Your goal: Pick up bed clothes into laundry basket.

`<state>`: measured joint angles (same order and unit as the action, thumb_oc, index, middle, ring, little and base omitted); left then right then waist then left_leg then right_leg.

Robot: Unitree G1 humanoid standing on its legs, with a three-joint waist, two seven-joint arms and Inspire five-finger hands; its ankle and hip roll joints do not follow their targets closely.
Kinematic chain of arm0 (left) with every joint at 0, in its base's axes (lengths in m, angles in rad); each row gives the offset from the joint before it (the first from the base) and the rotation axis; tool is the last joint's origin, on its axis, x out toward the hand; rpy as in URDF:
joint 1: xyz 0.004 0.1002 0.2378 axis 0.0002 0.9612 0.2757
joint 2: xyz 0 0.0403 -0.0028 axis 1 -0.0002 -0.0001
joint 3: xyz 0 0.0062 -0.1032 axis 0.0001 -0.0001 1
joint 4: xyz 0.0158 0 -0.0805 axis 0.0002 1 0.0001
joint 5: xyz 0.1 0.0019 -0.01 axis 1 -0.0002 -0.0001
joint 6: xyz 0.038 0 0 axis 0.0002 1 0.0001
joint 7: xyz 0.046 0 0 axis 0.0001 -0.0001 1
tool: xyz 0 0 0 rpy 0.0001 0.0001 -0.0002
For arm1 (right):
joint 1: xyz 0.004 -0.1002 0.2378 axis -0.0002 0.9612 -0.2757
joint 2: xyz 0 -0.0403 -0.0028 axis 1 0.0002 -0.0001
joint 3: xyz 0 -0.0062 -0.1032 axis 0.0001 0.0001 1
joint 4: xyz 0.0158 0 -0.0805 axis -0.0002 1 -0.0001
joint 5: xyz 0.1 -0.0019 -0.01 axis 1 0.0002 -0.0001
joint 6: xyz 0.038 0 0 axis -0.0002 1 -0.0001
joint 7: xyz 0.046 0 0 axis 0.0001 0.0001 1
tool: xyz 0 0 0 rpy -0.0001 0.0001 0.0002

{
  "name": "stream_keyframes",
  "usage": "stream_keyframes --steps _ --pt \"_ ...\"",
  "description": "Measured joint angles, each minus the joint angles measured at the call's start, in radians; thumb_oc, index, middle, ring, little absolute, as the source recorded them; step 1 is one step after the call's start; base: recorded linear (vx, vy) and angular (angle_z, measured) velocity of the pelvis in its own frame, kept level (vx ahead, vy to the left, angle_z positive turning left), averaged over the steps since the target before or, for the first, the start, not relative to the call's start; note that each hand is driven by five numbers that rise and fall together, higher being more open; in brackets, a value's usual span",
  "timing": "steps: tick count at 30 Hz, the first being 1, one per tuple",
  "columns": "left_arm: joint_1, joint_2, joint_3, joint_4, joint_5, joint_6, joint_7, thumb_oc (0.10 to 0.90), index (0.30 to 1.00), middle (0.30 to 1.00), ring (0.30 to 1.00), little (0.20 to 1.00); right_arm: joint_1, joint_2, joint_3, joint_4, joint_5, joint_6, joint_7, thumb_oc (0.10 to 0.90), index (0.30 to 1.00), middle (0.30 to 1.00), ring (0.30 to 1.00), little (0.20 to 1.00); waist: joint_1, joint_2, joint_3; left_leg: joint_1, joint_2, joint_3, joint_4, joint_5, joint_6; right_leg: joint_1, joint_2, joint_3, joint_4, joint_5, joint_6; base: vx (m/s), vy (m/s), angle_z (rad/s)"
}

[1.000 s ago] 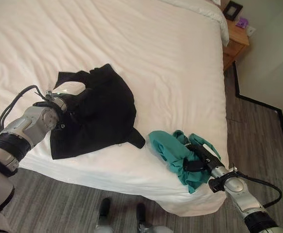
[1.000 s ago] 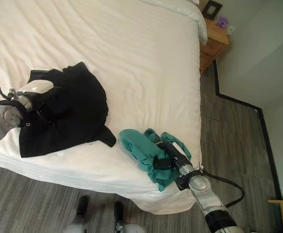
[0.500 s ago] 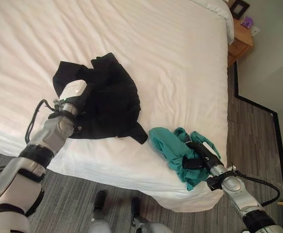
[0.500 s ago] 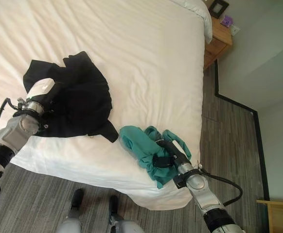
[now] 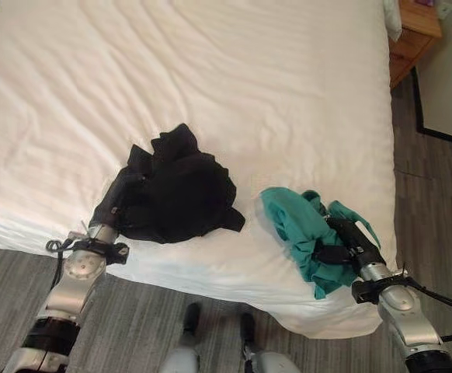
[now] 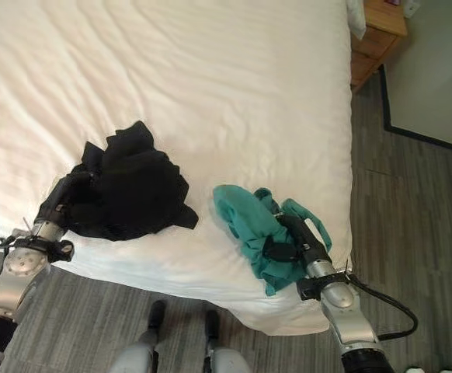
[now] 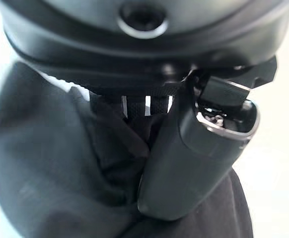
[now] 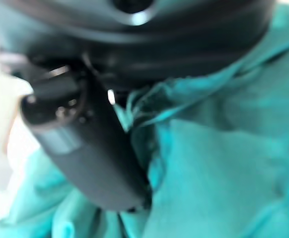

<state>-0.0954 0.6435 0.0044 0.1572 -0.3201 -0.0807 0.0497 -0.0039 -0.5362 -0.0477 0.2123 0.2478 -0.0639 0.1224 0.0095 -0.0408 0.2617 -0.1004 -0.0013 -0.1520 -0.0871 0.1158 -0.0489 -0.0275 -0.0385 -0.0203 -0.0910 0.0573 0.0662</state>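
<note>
A black garment lies bunched near the front edge of the white bed. My left hand is at its left edge, shut on the black cloth, with the thumb pressed into the folds. To its right a teal garment lies crumpled close to the bed's front corner. There my right hand is shut on the teal cloth, its thumb clamped against it.
Grey wood floor runs along the bed's front edge and down its right side. A wooden nightstand stands at the far right, beside the bed's head.
My left hand has pulled the black garment into a tighter bunch and drawn it toward the bed's front edge. The right hand stays closed on the teal garment. The camera has shifted.
</note>
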Motion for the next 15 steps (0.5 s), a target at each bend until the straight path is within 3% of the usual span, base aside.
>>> stream_keyframes --steps 2,5,9,12,15 --pt "0.085 -0.061 0.108 -0.057 -0.024 -0.002 0.005 0.400 0.300 0.300 0.300 0.300 0.024 0.021 -0.036 -0.038 0.016 0.026 -0.009 0.400 0.300 0.300 0.300 0.300 0.004 0.015 -0.009 0.023 -0.001 -0.002 0.000 -0.005 0.004 0.023 -0.001 0.000 0.000 -0.004 0.000 0.04 0.015 0.04" --pt "0.150 -0.121 0.170 -0.097 -0.043 -0.003 0.009 0.400 0.300 0.300 0.300 0.300 0.061 0.042 -0.075 -0.079 0.039 0.027 -0.022 0.400 0.300 0.300 0.300 0.300 0.016 0.039 -0.025 0.044 -0.004 -0.015 0.000 -0.008 0.009 0.050 -0.002 -0.004 0.000 -0.012 0.003 0.02 0.023 0.12" --pt "0.265 -0.294 0.236 -0.127 -0.048 -0.004 0.005 0.400 0.300 0.300 0.300 0.300 0.109 0.094 -0.098 -0.102 0.046 0.030 -0.041 0.400 0.300 0.300 0.300 0.300 0.037 0.069 -0.055 0.073 -0.009 -0.021 0.000 -0.011 0.016 0.081 -0.007 -0.006 0.000 -0.021 0.005 0.01 -0.009 0.05" --pt "0.348 -0.395 0.234 -0.100 -0.095 -0.003 0.007 0.400 0.300 0.300 0.300 0.300 0.155 0.137 -0.087 -0.102 0.046 0.040 -0.043 0.400 0.300 0.300 0.300 0.300 0.056 0.068 -0.099 0.082 -0.012 -0.024 0.000 -0.015 0.021 0.091 -0.008 -0.007 -0.001 -0.030 0.002 -0.04 -0.023 0.04" --pt "0.378 -0.441 0.226 -0.045 -0.132 0.004 0.009 0.400 0.300 0.300 0.300 0.300 0.176 0.166 -0.064 -0.102 0.047 0.052 -0.043 0.400 0.300 0.300 0.300 0.300 0.062 0.060 -0.108 0.096 -0.012 -0.030 0.000 -0.017 0.022 0.110 -0.009 -0.015 -0.002 -0.035 0.003 0.01 -0.026 0.08"
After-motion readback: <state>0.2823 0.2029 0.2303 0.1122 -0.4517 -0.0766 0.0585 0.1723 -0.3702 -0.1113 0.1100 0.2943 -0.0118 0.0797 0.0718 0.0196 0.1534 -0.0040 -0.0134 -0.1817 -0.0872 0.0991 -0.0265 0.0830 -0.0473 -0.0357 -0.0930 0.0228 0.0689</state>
